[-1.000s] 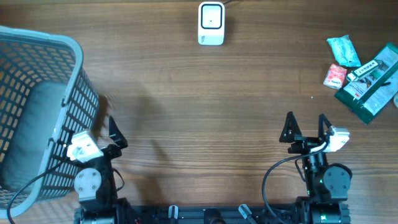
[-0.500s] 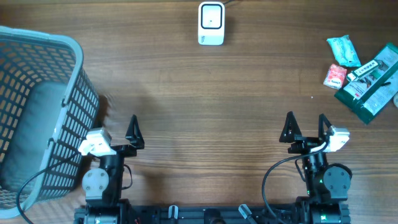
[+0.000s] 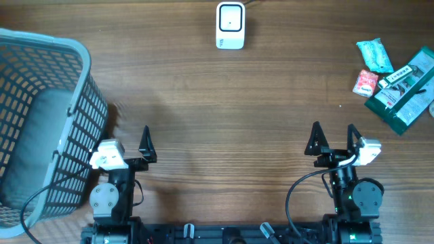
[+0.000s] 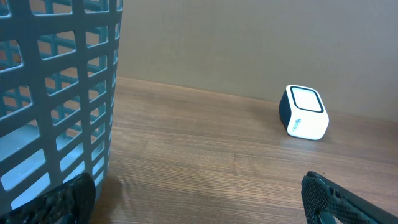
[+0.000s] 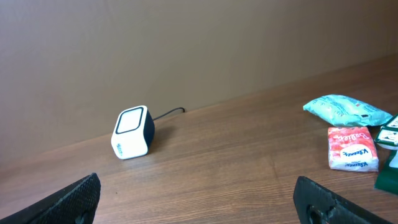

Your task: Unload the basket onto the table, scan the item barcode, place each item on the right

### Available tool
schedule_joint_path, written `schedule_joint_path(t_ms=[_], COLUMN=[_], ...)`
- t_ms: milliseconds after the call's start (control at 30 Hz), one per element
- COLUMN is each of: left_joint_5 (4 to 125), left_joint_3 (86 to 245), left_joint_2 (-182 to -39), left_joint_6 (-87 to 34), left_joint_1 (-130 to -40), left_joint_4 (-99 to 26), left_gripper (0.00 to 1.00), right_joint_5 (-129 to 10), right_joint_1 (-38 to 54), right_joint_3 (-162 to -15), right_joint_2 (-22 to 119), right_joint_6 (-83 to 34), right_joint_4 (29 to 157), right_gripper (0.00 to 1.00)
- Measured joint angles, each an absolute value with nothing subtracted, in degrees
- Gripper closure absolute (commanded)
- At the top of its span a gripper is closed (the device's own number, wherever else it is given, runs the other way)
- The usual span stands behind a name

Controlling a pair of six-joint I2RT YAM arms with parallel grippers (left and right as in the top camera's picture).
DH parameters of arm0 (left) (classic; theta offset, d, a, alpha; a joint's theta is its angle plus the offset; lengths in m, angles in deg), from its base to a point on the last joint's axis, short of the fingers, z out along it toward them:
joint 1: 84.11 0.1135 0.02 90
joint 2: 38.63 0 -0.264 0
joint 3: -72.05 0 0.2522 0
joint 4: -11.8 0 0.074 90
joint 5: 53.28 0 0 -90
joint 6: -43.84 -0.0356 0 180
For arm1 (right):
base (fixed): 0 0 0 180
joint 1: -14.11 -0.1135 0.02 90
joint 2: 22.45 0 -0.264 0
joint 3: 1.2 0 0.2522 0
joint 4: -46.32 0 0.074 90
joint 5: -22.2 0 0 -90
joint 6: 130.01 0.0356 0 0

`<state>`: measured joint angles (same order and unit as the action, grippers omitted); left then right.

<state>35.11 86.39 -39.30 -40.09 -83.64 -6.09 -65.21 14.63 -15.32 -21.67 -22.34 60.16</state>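
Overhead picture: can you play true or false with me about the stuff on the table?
The white scanner sits at the table's far edge. True.
The right gripper holds the red packet. False: it is open and empty; the packet lies on the table's right side.
The basket stands beside the left gripper. True.
The green package lies inside the basket. False: it lies at the right, near the red packet.

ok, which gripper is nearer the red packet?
Right. The right gripper is nearer the robot than the red packet and slightly to its left; the left gripper is far off, beside the basket.
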Motion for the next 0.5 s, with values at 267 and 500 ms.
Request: schedule_joint_path(t_ms=[267, 500], left_joint_5=[35.1, 35.1], left_joint_3=[86.4, 86.4], left_joint_2=[-39.3, -39.3], left_joint_6=[-40.1, -40.1], left_joint_1=[-83.1, -82.7], left_joint_4=[-6.1, -6.1], left_gripper=[0.00, 0.00], right_joint_5=[-65.2, -65.2], right_joint_1=[14.6, 14.6], right_joint_3=[-15.3, -15.3], right_joint_2=[-21.7, -21.7], right_joint_6=[-22.3, -22.3], right_joint_4=[60.2, 60.2], right_gripper=[0.00, 0.00])
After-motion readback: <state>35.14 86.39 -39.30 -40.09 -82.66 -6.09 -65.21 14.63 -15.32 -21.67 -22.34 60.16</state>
